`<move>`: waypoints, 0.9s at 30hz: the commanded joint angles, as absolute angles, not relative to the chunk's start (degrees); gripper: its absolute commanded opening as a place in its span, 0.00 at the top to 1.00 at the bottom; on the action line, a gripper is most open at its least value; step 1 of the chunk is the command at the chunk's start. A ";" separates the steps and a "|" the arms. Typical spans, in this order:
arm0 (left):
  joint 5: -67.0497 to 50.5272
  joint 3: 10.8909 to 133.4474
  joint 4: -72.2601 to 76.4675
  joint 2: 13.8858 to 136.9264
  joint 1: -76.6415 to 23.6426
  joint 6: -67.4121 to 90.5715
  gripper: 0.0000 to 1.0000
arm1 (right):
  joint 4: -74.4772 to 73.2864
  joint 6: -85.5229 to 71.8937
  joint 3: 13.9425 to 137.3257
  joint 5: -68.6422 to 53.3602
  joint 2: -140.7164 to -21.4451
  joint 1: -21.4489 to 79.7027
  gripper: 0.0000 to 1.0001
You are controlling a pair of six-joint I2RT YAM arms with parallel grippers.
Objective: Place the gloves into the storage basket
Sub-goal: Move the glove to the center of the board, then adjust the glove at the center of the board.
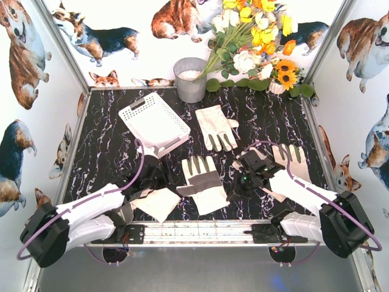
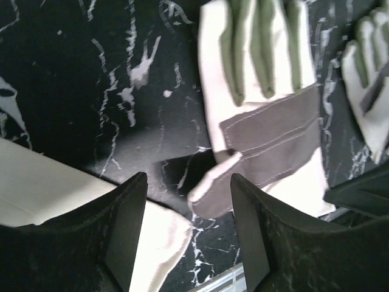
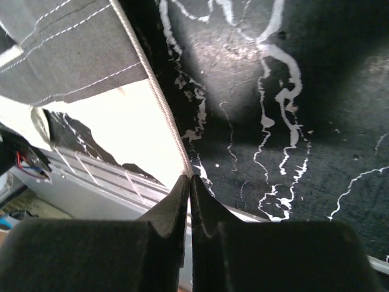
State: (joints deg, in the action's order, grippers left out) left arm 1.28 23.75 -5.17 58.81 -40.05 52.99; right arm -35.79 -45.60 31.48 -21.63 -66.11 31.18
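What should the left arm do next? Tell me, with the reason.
Probably ease the left gripper down and close it on the middle glove: its fingers stand apart over that glove's edge, and the storage basket holds no glove yet.

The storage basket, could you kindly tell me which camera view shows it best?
The top external view: the storage basket shows whole there, slotted sides and all. Neither wrist view shows it; both look mostly at gloves and the dark tabletop.
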 commanded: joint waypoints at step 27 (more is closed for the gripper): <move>-11.19 24.67 3.98 71.90 -42.48 55.58 0.74 | -33.86 -50.56 31.26 -14.24 -64.42 31.82 1.00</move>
State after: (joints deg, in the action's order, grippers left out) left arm -9.52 22.72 2.55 71.42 -41.43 55.48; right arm -35.79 -49.87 30.89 -15.29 -65.71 31.51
